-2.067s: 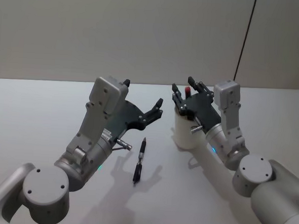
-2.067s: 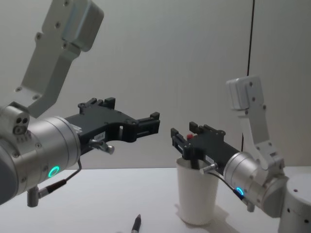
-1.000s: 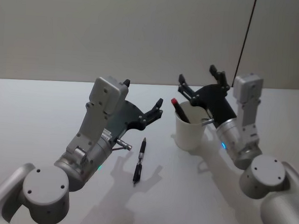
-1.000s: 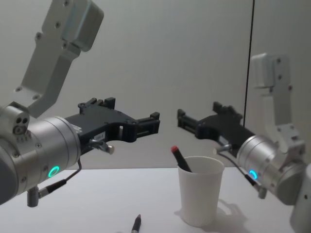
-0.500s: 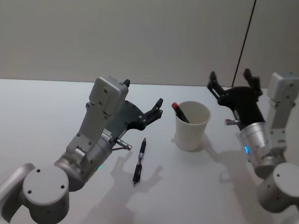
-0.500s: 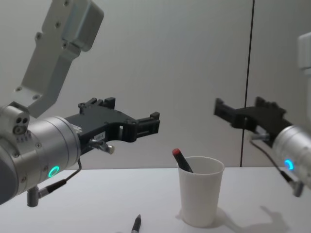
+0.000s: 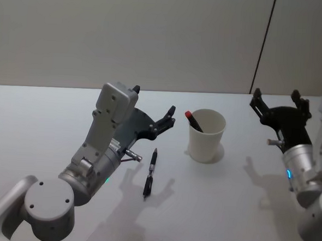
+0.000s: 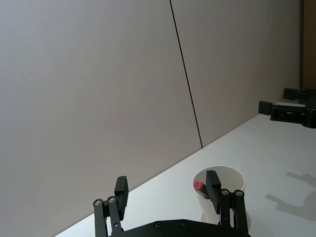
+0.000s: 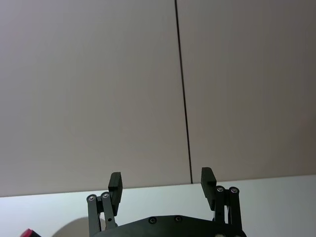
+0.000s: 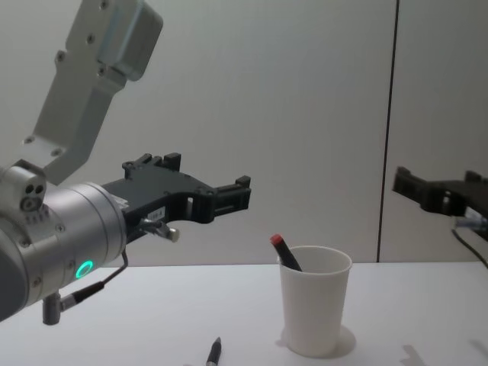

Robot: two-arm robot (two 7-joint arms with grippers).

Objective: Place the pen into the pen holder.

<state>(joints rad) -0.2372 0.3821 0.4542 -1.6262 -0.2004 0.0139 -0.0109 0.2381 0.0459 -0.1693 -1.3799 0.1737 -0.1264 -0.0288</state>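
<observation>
The pen holder (image 7: 206, 138), a white paper cup, stands upright mid-table, also seen in the chest view (image 10: 314, 313) and the left wrist view (image 8: 224, 183). A red-capped pen (image 7: 192, 120) (image 10: 284, 253) leans inside it against the left rim. A black pen (image 7: 151, 172) (image 10: 213, 352) lies flat on the table, left of the cup and nearer me. My left gripper (image 7: 154, 101) (image 10: 206, 175) (image 8: 167, 183) hovers open and empty above the table, behind the black pen and left of the cup. My right gripper (image 7: 275, 96) (image 9: 161, 178) (image 10: 438, 183) hangs open and empty, well to the right of the cup.
The white table (image 7: 51, 119) carries nothing else. A grey wall with a dark vertical seam (image 7: 262, 50) stands behind it. Free room lies between the cup and the right gripper.
The right gripper, earlier over the cup's mouth with the red-capped pen, has let it go, risen and drawn back to the right. The left arm and black pen have not moved.
</observation>
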